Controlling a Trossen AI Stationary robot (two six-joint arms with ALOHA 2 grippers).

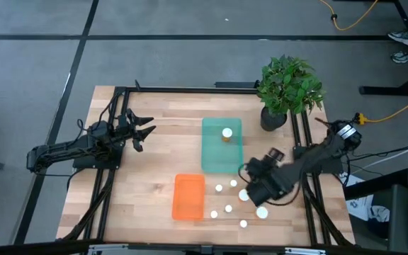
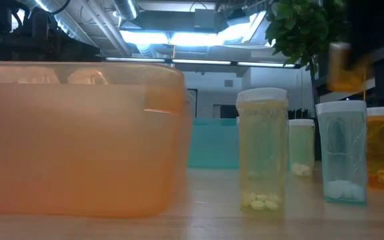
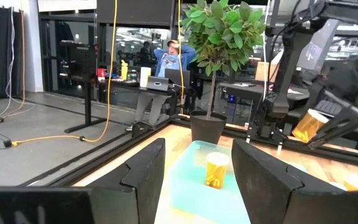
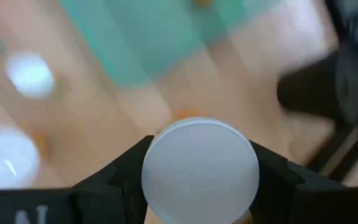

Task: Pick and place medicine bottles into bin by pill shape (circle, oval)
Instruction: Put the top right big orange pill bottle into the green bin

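Note:
My right gripper [image 1: 251, 174] is above the table's right middle, shut on a medicine bottle with an orange body and white cap [image 4: 199, 171]. That bottle also shows in the left wrist view [image 3: 307, 125] and, blurred, high up in the low view [image 2: 342, 67]. One bottle [image 1: 227, 133] stands upright in the teal tray [image 1: 211, 152]. Several more bottles [image 1: 228, 209] stand on the wood right of the orange tray [image 1: 188, 196]. My left gripper [image 1: 146, 131] is open and empty at the table's left, pointing toward the teal tray. My right gripper pinches the bottle between its two fingers [image 4: 120, 169], one on either side of it at or just under the white cap [image 4: 166, 180]; the cap hides the exact spot. The bottle is lifted clear of the table and tilted [image 3: 303, 129].
A potted plant [image 1: 287, 88] stands at the table's far right corner, behind the teal tray. Black frame rails [image 1: 307, 142] run along the table's left and right sides. A person [image 3: 176, 56] shows in the room beyond the table.

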